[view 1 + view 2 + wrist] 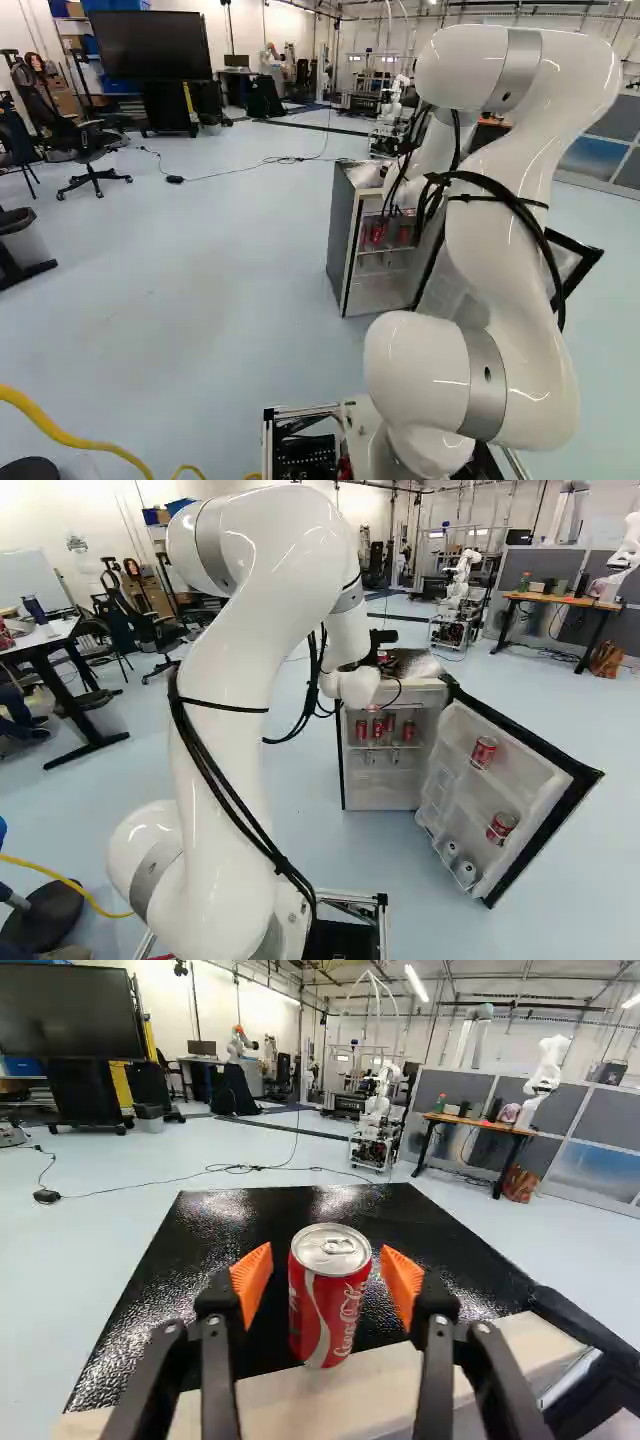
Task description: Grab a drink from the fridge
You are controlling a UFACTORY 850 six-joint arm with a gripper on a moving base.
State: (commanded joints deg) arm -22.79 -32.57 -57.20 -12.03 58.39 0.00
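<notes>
My gripper [326,1278] has its jaws apart. The can [330,1305] stands up straight on top of the fridge [215,1250], between the orange pads [252,1278], with a bit of room each side. It's out, so I think I should pull straight back and not bump it.

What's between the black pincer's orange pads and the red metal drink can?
Nothing: the wrist view shows bare gaps between the red can and both orange pads.

Red can [330,1301], orange claw pads [251,1282], glossy black fridge top [225,1260].
</notes>
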